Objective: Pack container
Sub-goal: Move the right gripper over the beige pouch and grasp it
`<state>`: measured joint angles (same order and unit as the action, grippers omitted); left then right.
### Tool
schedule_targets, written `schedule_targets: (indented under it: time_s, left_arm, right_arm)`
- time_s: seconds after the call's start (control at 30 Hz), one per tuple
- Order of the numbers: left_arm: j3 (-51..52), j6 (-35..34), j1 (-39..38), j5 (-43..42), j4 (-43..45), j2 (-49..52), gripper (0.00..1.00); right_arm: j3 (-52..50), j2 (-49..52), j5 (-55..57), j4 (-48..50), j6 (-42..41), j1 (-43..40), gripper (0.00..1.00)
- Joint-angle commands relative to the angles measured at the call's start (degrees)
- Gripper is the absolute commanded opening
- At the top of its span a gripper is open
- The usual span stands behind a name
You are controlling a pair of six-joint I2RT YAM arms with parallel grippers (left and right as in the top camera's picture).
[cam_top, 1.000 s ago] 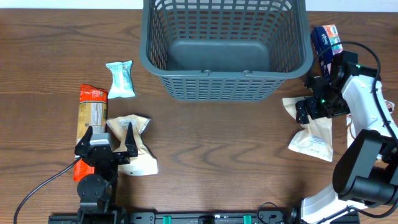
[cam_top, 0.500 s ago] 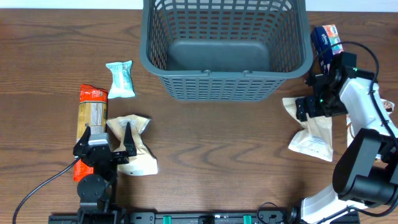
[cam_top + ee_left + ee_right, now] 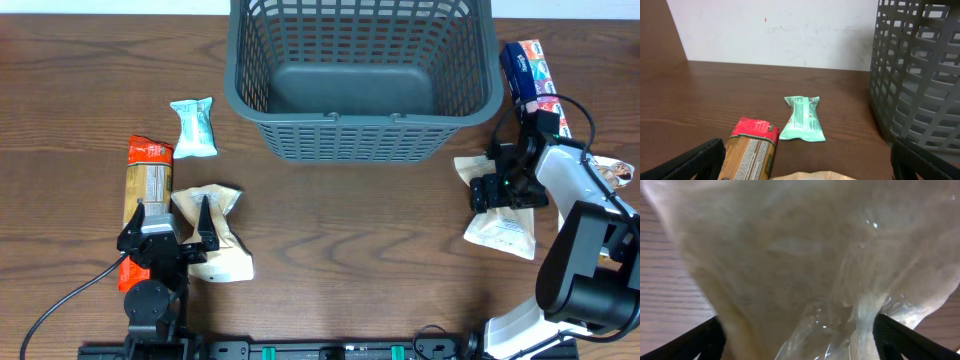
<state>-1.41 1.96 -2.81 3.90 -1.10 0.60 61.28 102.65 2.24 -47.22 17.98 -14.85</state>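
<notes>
The container, a dark grey slotted basket (image 3: 365,118), stands at the back centre and holds nothing; its wall shows in the left wrist view (image 3: 920,75). My left gripper (image 3: 180,238) is open at the front left, with a beige packet (image 3: 222,250) beside its fingers; the packet's edge shows low in the left wrist view (image 3: 815,176). My right gripper (image 3: 497,190) is open, pressed down over another beige packet (image 3: 505,228). That packet fills the right wrist view (image 3: 790,255), between the fingers (image 3: 800,335).
A teal packet (image 3: 193,127) and a long red-and-tan packet (image 3: 147,185) lie at the left; both show in the left wrist view, teal (image 3: 801,119) and red-and-tan (image 3: 751,147). A blue packet (image 3: 527,68) lies right of the basket. Another packet (image 3: 612,172) lies at the right edge.
My right gripper has moved forward and down onto the beige packet at the right. The left arm has not moved.
</notes>
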Motion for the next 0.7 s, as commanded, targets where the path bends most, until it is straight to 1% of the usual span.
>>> schedule_targets:
  time_s: [0.0, 0.1, 0.17, 0.2, 0.3, 0.33, 0.4, 0.43, 0.47, 0.5, 0.53, 0.57, 0.67]
  left_arm:
    - [1.01, 0.35, -0.26, 1.33, -0.59, -0.48, 0.99]
    - [1.01, 0.35, -0.26, 1.33, -0.57, -0.48, 0.99]
    - [1.01, 0.35, -0.26, 1.33, -0.57, -0.48, 0.99]
    - [1.01, 0.35, -0.26, 1.33, -0.57, -0.48, 0.99]
    - [1.01, 0.35, -0.26, 1.33, -0.57, -0.48, 0.99]
    - [1.01, 0.35, -0.26, 1.33, -0.57, -0.48, 0.99]
    - [1.01, 0.35, -0.26, 1.33, -0.57, -0.48, 0.99]
    - [1.01, 0.35, -0.26, 1.33, -0.57, -0.48, 0.99]
    - [1.01, 0.35, -0.26, 1.33, -0.57, -0.48, 0.99]
    - [1.01, 0.35, -0.26, 1.33, -0.57, -0.48, 0.99]
    - [1.01, 0.35, -0.26, 1.31, -0.57, -0.48, 0.99]
    - [1.01, 0.35, -0.26, 1.33, -0.57, -0.48, 0.99]
    - [1.01, 0.35, -0.26, 1.33, -0.57, -0.48, 0.99]
  right_arm:
    - [-1.25, 0.44, -0.33, 0.92, -2.16, -0.63, 0.88]
    - [-1.42, 0.44, -0.35, 1.38, -2.6, -0.68, 0.77]
    - [-1.4, 0.44, -0.35, 1.4, -2.78, -0.66, 0.67]
    - [-1.4, 0.44, -0.33, 1.4, -2.78, -0.68, 0.6]
    - [-1.4, 0.44, -0.37, 1.42, -3.15, -0.66, 0.45]
    - [-1.4, 0.44, -0.37, 1.49, -3.28, -0.66, 0.41]
    - [-1.4, 0.44, -0.37, 1.53, -3.43, -0.66, 0.36]
    - [-1.4, 0.44, -0.37, 1.6, -3.76, -0.66, 0.29]
    - [-1.4, 0.44, -0.37, 1.62, -4.15, -0.66, 0.16]
    - [-1.4, 0.44, -0.44, 1.64, -4.33, -0.66, 0.09]
    - [-1.4, 0.44, -0.85, 1.64, -4.28, -0.66, 0.04]
    - [-1.4, 0.44, -1.2, 1.66, -4.28, -0.66, 0.02]
    - [-1.38, 0.44, -1.25, 2.23, -5.81, -0.66, 0.01]
